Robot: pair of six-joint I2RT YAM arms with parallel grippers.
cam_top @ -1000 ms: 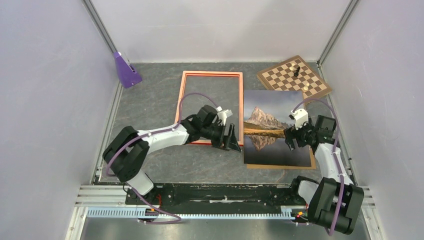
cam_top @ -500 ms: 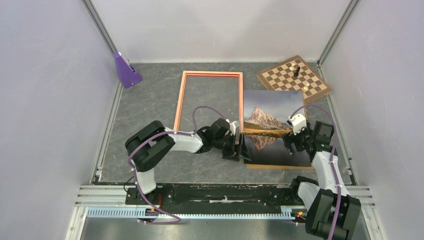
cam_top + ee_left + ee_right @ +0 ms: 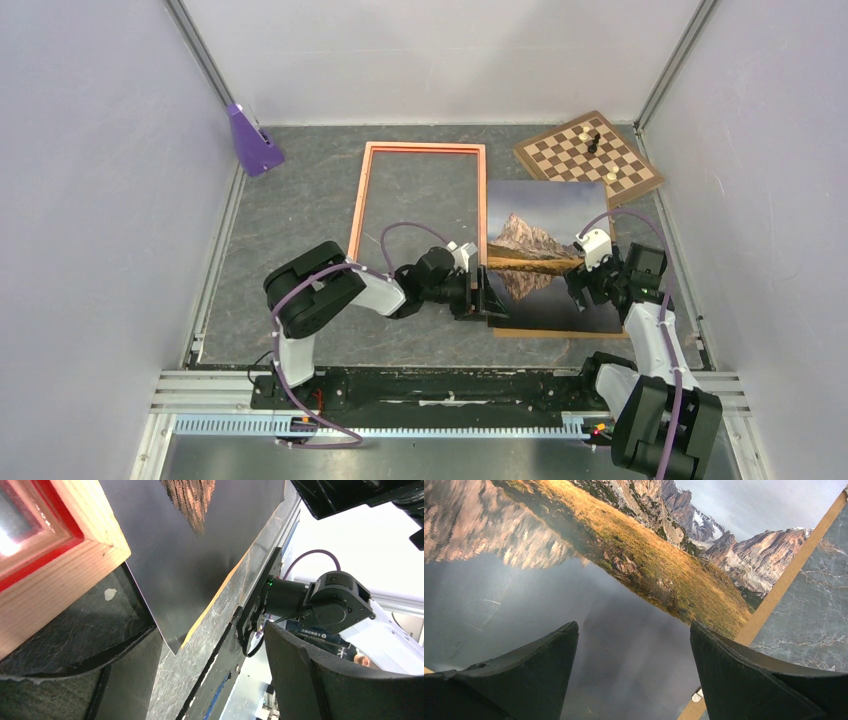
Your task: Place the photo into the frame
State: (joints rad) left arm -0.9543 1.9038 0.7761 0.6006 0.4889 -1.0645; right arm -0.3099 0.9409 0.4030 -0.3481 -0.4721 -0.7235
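Your left gripper (image 3: 487, 298) is sitting at the near left corner of the photo (image 3: 540, 210), fingers apart — nothing gripped. Your right gripper (image 3: 578, 284) is hanging spread over its right side. The photo is lying on a brown board (image 3: 560, 333), just right of the frame (image 3: 420, 147).

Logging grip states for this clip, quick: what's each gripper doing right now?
Left gripper: open at the photo's near corner, holding nothing.
Right gripper: open above the photo, holding nothing.
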